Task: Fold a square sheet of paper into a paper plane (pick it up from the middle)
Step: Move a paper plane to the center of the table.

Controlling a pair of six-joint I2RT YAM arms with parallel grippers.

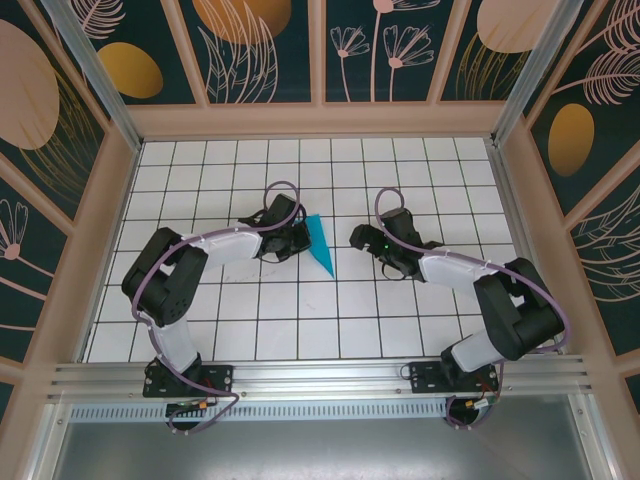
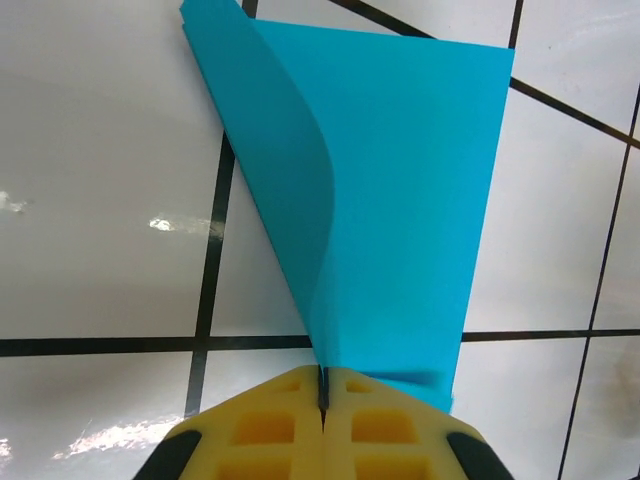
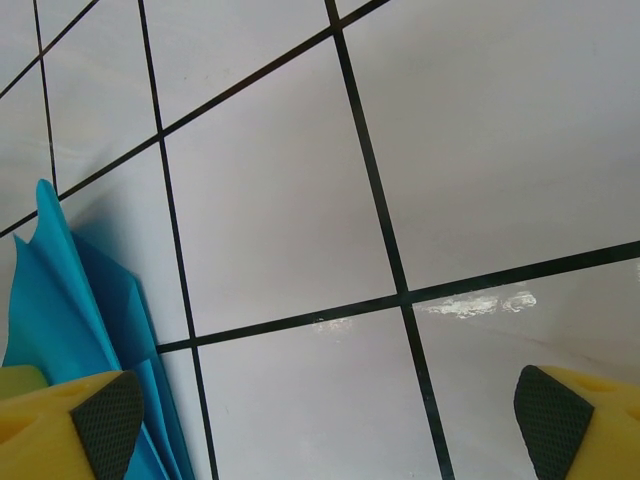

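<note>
Folding looks nearly finished: the paper plane point(image 1: 321, 245), a creased pointed dart, sits on the desk point(image 1: 300, 320) pinched at one edge by the left hand point(image 2: 323, 385), while the right hand point(image 3: 328, 420) hovers spread nearby, final creases perhaps remaining.

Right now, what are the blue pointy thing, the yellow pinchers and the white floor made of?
The paper plane looks like thin matte paper: it curls and keeps sharp creases. The fingers of the left gripper seem yellow foam or plastic, moulded with square pockets. The table looks like glossy white tile or board: lights reflect off it.
</note>
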